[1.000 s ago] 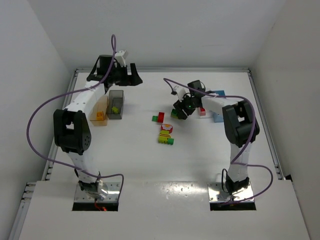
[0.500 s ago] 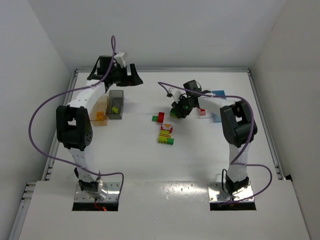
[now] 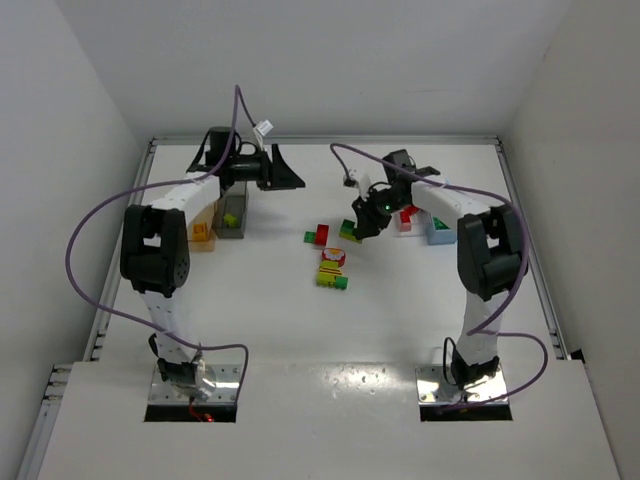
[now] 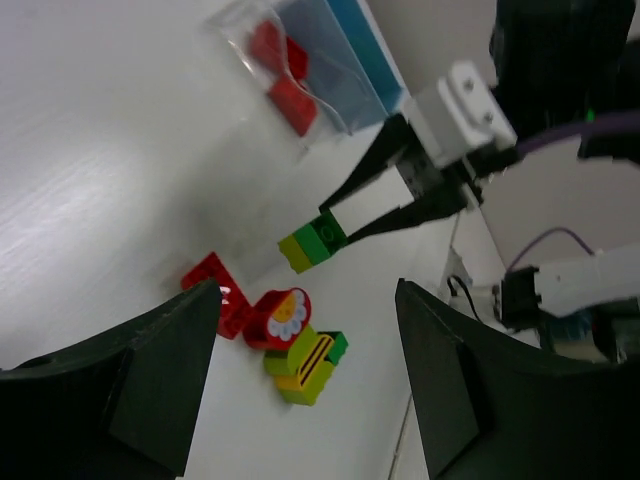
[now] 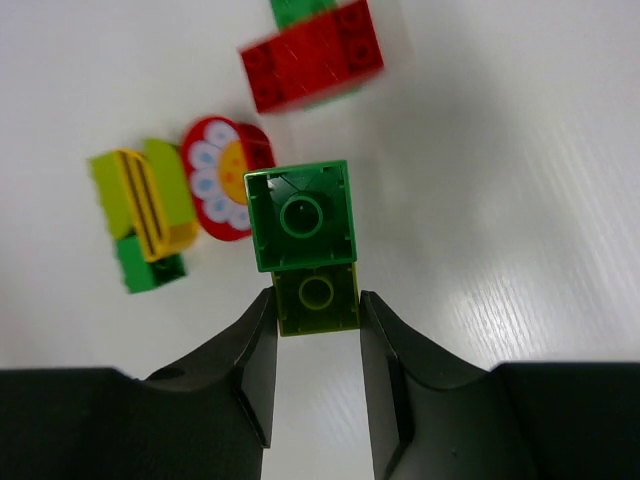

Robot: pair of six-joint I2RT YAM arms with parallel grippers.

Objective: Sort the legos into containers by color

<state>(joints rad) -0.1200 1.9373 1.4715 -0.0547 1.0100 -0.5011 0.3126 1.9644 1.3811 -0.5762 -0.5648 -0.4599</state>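
Two arms of mine show from above. My left gripper [image 3: 288,170] hangs spread wide and empty at the far side, past the dark grey bin [image 3: 232,212], which has the orange bin [image 3: 203,228] just beside it. My right gripper [image 3: 357,230] is pinched on a two-brick stack [image 3: 349,233] at mid-table, near the clear bin [image 3: 405,220] and the light blue bin [image 3: 438,232] next to it. Loose legos [image 3: 332,268] lie on the table [image 3: 400,320] nearer my bases.

From my left wrist, the left fingers [image 4: 150,380] frame the picture far apart with nothing between them (plainly open). Across the table the right gripper grips the stack by its lime end; I cannot tell whether the stack touches the surface. Red bricks [image 4: 285,75] sit in the clear bin behind it.

From my right wrist, the right fingers [image 5: 250,350] clamp the lime brick, and the green brick joined to it juts past the tips. Beyond lie a red brick [image 5: 312,60], a round flower piece [image 5: 222,175] and a yellow-and-lime cluster [image 5: 145,215].
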